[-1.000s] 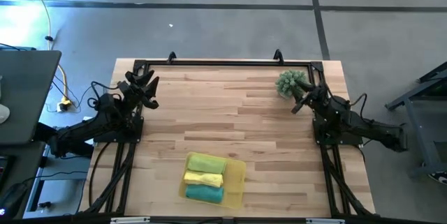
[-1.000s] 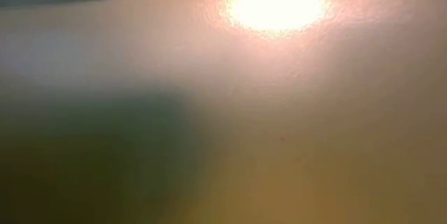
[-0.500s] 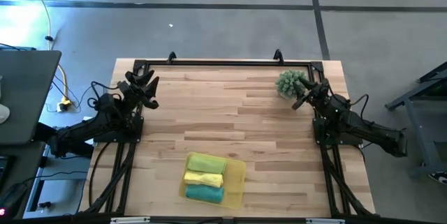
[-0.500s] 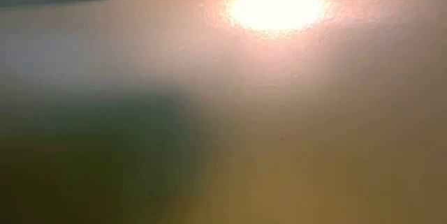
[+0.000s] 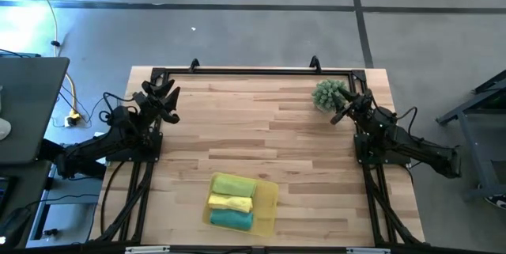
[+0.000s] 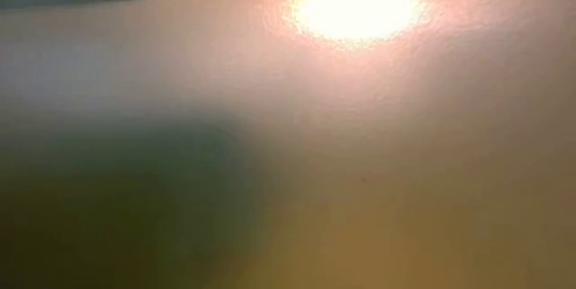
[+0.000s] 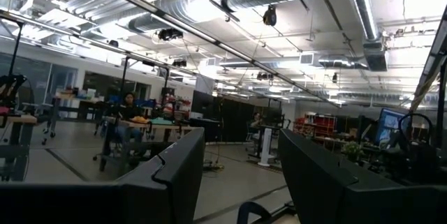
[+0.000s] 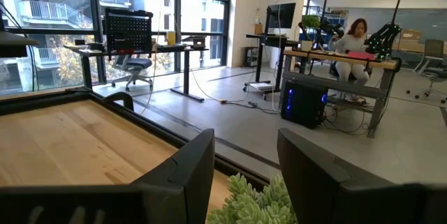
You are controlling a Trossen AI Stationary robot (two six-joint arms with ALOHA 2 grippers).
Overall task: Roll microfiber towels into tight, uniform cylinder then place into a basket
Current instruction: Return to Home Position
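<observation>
Trouble from here is most likely on the right side. The right tool sits at the far right of the tabletop, its fingers part open with nothing between them. The spiky green plant is just beside its tip, and in the right wrist view the leaves show just past the fingers. If I swing that arm home on a careless path, I judge it could brush the plant and tip it over or push it toward the far edge. The left tool is at the far left, also part open and empty. It is well apart from everything, so I see little risk there.

The basket lies at the near edge, about mid-width, with all three rolls inside in a row. The lime green towel is farthest, the yellow towel is in the middle and the teal towel is nearest. They touch one another. Nothing pins them, and soft cloth like this tends to relax, so a roll may loosen and lose its tight shape. The lime green towel lies close to the far rim, and I cannot tell whether it overhangs. The low view is washed out by glare, so I have no level check on how the rolls sit, and a slumped one could go unnoticed.
</observation>
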